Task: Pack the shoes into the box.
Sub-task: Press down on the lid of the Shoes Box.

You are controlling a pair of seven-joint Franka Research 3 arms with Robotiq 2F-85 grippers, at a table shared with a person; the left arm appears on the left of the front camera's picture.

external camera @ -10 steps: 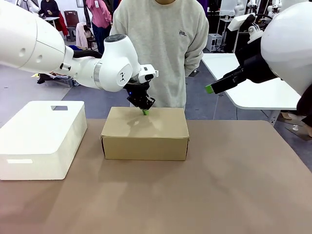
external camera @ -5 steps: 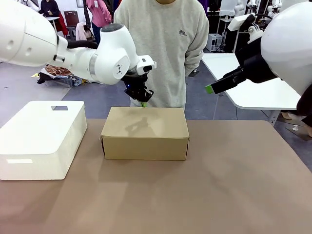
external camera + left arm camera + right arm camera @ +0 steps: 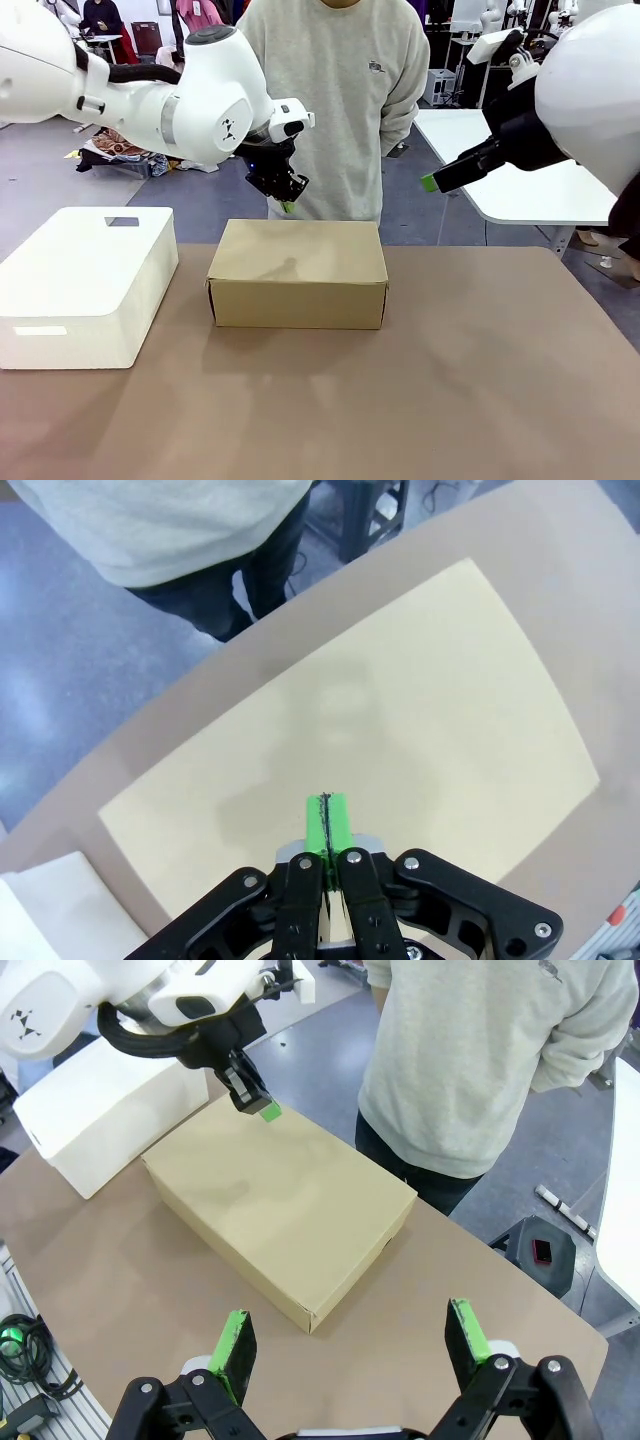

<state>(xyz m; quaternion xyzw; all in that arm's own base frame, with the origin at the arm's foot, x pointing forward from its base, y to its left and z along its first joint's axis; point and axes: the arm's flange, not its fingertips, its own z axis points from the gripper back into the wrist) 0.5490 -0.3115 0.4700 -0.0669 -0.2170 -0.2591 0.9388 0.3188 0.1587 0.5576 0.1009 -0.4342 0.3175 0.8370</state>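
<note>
The white plastic box [image 3: 85,285] sits at the left of the worktop [image 3: 450,380], untouched. Just beside it, the left hand [image 3: 287,205] has been lifted off the lid of the box [image 3: 298,272] over the past second and is now held above its far edge, pads pressed together, nothing gripped. The lid is down, so packing looks finished. The box's long axis runs left to right across the worktop. The right hand [image 3: 350,1345] hangs spread wide, empty.
</note>
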